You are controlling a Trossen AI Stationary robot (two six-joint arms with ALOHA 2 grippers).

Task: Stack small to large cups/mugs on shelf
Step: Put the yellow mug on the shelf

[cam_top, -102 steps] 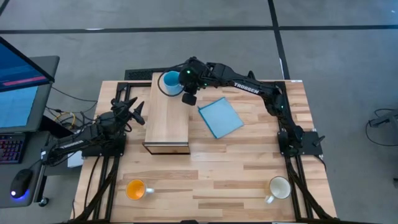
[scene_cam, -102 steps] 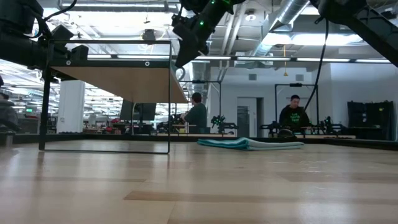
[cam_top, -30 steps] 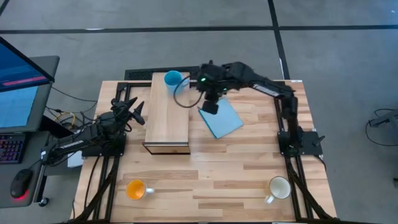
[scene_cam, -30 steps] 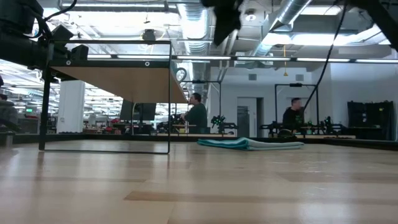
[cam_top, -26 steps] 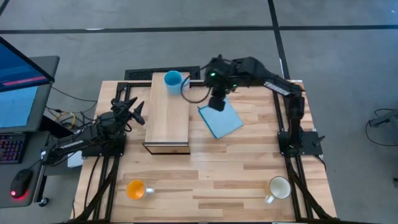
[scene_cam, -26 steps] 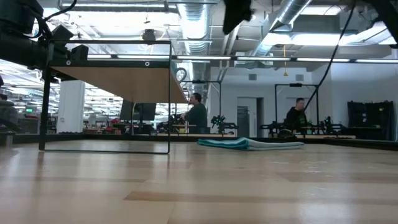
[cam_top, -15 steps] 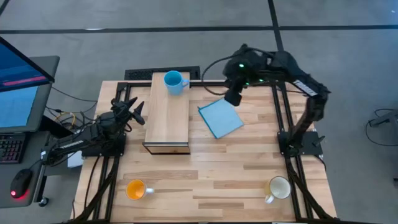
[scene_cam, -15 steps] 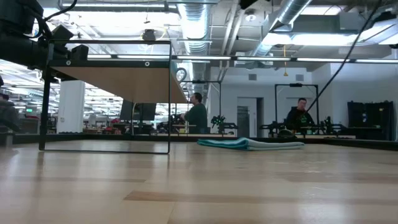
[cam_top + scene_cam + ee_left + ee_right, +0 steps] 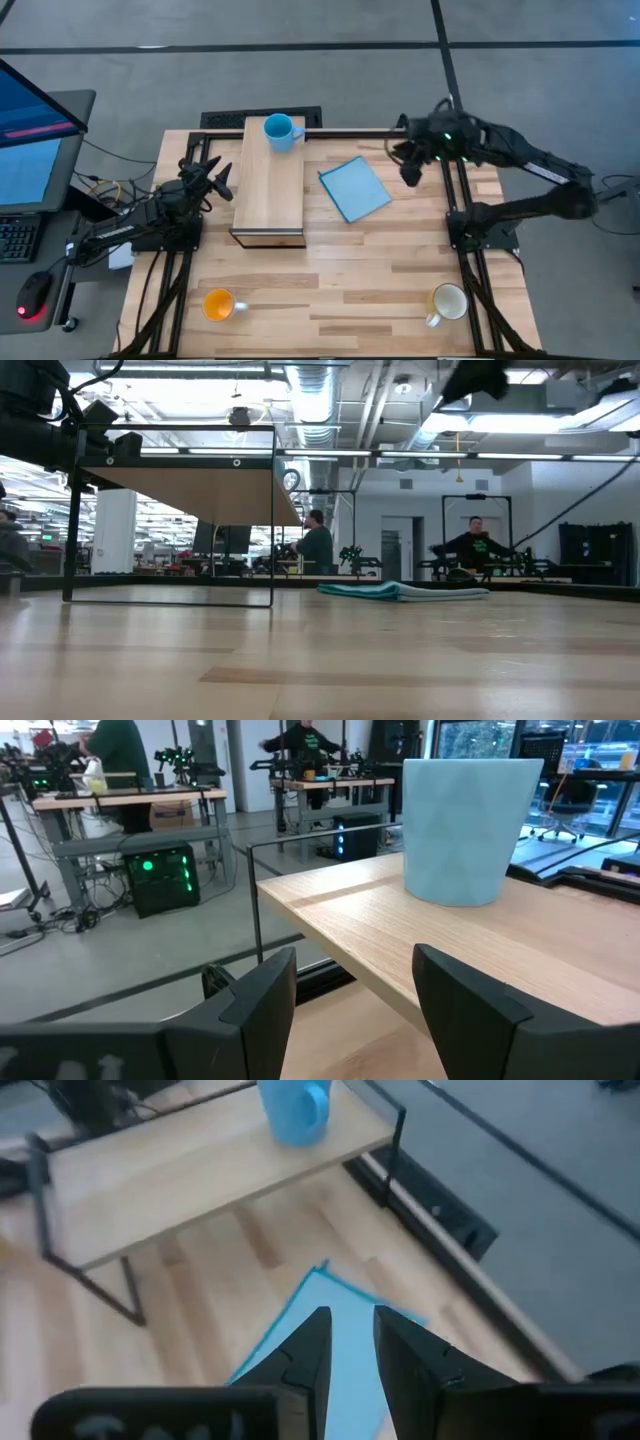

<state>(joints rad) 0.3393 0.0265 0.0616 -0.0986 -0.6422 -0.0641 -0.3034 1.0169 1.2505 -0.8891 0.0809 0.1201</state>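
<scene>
The light-blue mug (image 9: 280,131) stands upright on the far end of the light-wood shelf (image 9: 270,190); it also shows in the left wrist view (image 9: 465,825) and the right wrist view (image 9: 295,1110). The orange mug (image 9: 218,303) stands on the table at the near left. The cream-white mug (image 9: 449,301) stands at the near right. My right gripper (image 9: 410,172) is high over the table's far right, empty, its fingers a narrow gap apart (image 9: 350,1345). My left gripper (image 9: 222,180) waits open left of the shelf.
A flat blue square sheet (image 9: 354,188) lies on the table between the shelf and my right arm. The shelf stands on thin dark metal legs (image 9: 272,510). People sit at benches in the room beyond the table (image 9: 470,550).
My right gripper has drawn away from the shelf and the light-blue mug, going over the blue sheet toward the table's right edge and rising. The mug has stayed upright on the shelf's far end.
</scene>
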